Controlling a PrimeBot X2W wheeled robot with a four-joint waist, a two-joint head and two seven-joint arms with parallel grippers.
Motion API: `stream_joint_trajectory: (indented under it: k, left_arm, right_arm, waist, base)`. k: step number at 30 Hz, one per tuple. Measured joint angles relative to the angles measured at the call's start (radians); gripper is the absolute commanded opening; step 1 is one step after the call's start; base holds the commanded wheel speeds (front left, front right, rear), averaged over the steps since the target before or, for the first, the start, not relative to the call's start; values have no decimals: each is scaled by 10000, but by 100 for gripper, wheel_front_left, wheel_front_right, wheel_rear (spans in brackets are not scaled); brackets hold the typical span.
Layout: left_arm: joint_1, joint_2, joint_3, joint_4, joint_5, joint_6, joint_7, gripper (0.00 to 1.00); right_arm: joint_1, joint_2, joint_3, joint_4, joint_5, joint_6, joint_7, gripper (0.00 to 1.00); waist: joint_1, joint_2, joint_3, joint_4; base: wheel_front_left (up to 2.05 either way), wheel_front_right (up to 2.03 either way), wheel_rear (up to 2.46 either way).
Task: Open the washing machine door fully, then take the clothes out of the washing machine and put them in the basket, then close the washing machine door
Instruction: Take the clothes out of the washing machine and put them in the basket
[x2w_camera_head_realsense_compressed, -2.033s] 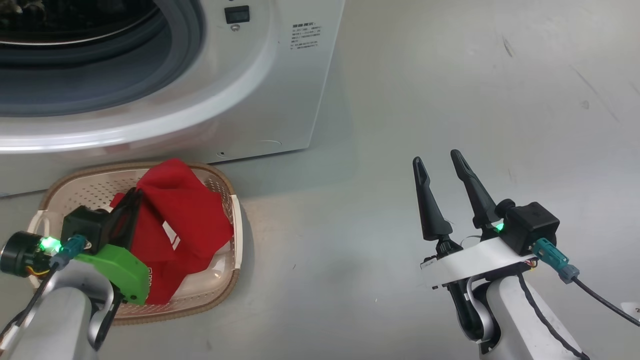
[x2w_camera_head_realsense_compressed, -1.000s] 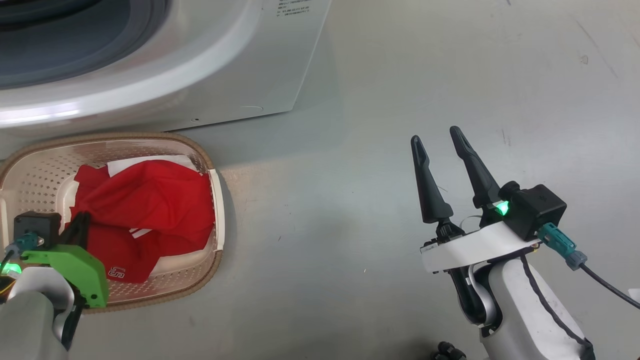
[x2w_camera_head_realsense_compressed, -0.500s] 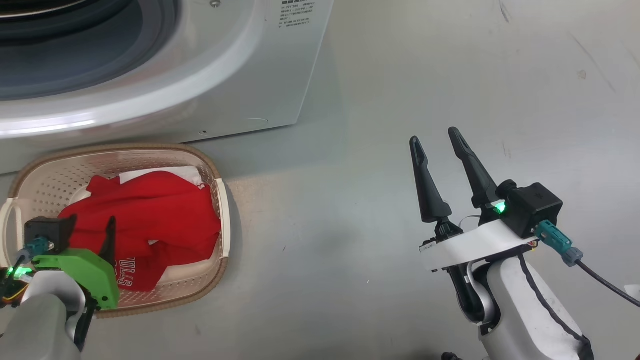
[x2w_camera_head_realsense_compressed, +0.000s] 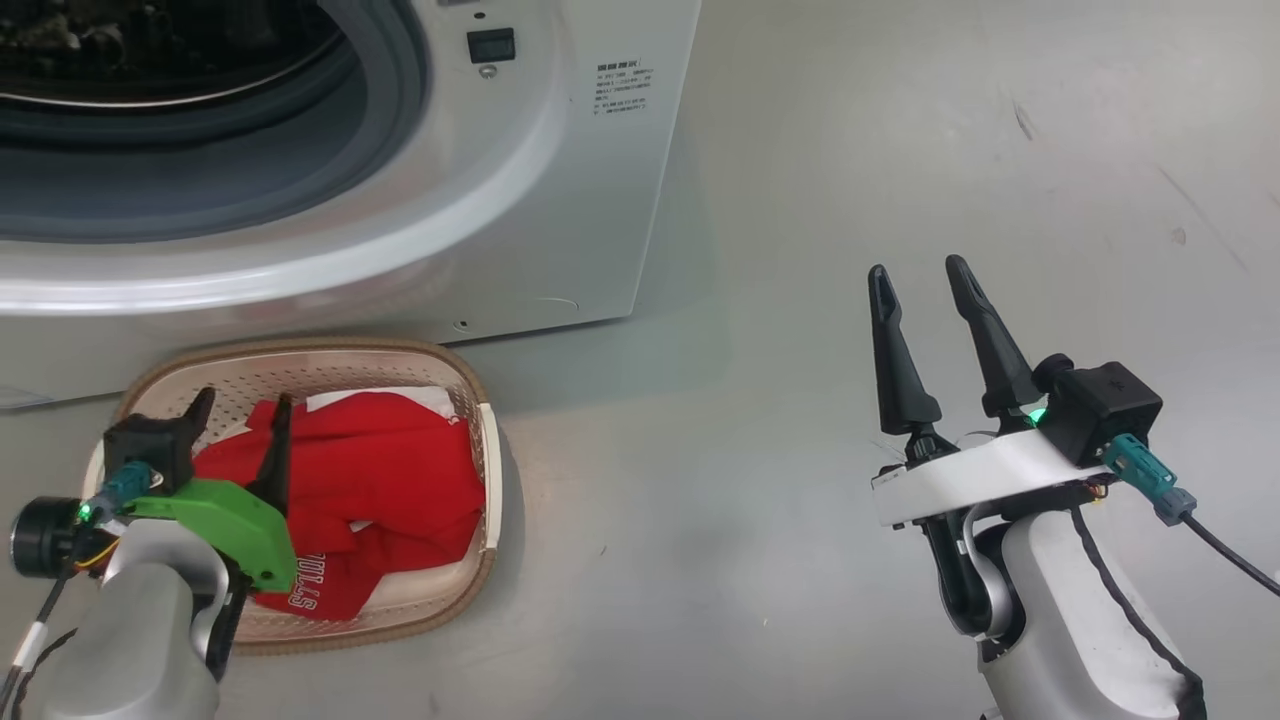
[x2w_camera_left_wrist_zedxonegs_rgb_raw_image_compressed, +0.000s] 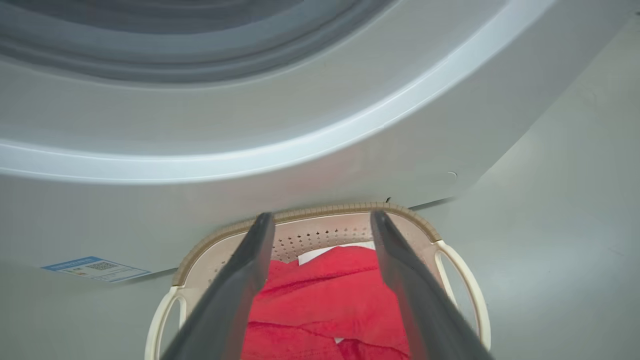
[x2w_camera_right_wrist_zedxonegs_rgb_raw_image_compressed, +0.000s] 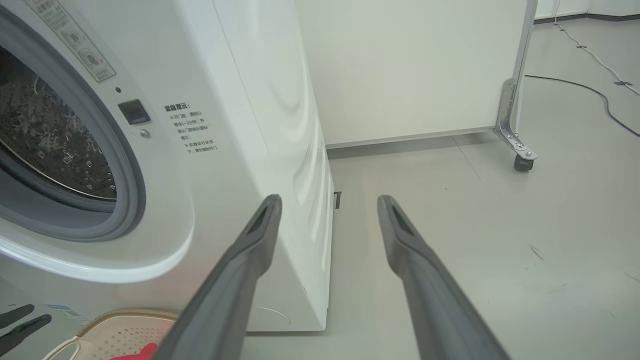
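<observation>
**Head view.** The washing machine (x2w_camera_head_realsense_compressed: 560, 200) stands on the grey floor (x2w_camera_head_realsense_compressed: 750, 500) with its grey-ringed drum mouth (x2w_camera_head_realsense_compressed: 200, 190) uncovered. The basket (x2w_camera_head_realsense_compressed: 490, 470) sits on the floor just in front of the machine's lower front edge. The red clothes (x2w_camera_head_realsense_compressed: 390, 470) lie heaped inside it, with white lettering showing at the near side. The left gripper (x2w_camera_head_realsense_compressed: 244, 400) hangs over the basket's left half. Its fingers are spread, with nothing pinched between them, and the clothes lie directly under and just right of them. The right gripper (x2w_camera_head_realsense_compressed: 917, 268) is well apart to the right over bare floor, fingers spread and empty.

**Left wrist view.** The left gripper (x2w_camera_left_wrist_zedxonegs_rgb_raw_image_compressed: 321, 216) has its fingers wide apart, the tips reaching toward the far rim of the basket (x2w_camera_left_wrist_zedxonegs_rgb_raw_image_compressed: 350, 207). The clothes (x2w_camera_left_wrist_zedxonegs_rgb_raw_image_compressed: 325, 295) lie between and below the fingers, ungripped. A blue sticker (x2w_camera_left_wrist_zedxonegs_rgb_raw_image_compressed: 95, 268) sits low on the machine's front.

**Right wrist view.** The right gripper (x2w_camera_right_wrist_zedxonegs_rgb_raw_image_compressed: 327, 199) is open and empty, pointing past the machine's front right corner (x2w_camera_right_wrist_zedxonegs_rgb_raw_image_compressed: 240, 125). The steel drum (x2w_camera_right_wrist_zedxonegs_rgb_raw_image_compressed: 45, 135) shows at left. The basket (x2w_camera_right_wrist_zedxonegs_rgb_raw_image_compressed: 120, 320) and a scrap of red clothes (x2w_camera_right_wrist_zedxonegs_rgb_raw_image_compressed: 142, 352) are at the bottom left, far from these fingers. A wheeled partition (x2w_camera_right_wrist_zedxonegs_rgb_raw_image_compressed: 410, 65) stands behind.
</observation>
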Motion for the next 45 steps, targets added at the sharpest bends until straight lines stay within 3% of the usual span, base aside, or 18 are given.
stream_joint_trajectory:
  k: [16, 29, 45]
  left_arm:
    - [127, -514, -151, -1877, 117, 0, -86, 100]
    - [1732, -957, 293, -3616, 69, 0, -86, 100]
    - [3126, -972, 608, -4980, 163, 0, -86, 100]
  right_arm:
    - [778, -84, -504, 341, -2, 79, 0, 100]
    - [1553, -100, -660, 345, -2, 173, 0, 100]
    - [1937, -86, -627, 180, -2, 265, 0, 100]
  waist:
    - [0, 0, -1724, 932]
    - [0, 0, -3089, 1673]
    - [0, 0, -3598, 1888]
  base:
    - [0, 0, 0]
    - [0, 0, 0]
    - [0, 0, 0]
